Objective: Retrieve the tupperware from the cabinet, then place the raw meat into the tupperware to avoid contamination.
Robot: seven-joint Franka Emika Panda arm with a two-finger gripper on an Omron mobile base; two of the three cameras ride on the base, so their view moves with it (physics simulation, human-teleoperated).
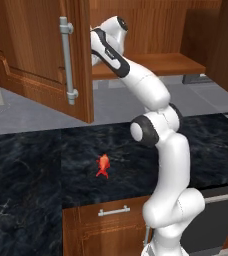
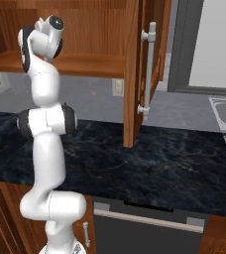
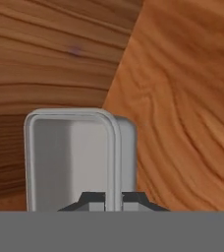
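inside the open reddish-brown wooden wall cabinet [image 1: 41,55], the white arm's two-finger gripper [image 3: 113,199] pinches the rim of a small shallow pale grey-white translucent plastic tupperware [image 3: 72,157], its dark fingertips [image 3: 92,199] drawn in narrow on either side of the container's right wall. wood grain of the cabinet interior surrounds the container in the hand view. below, on the black marbled countertop [image 1: 31,170], the small bright orange-red raw meat [image 1: 103,166] lies apart from the arm, near the front edge above a low wooden drawer front [image 1: 106,227].
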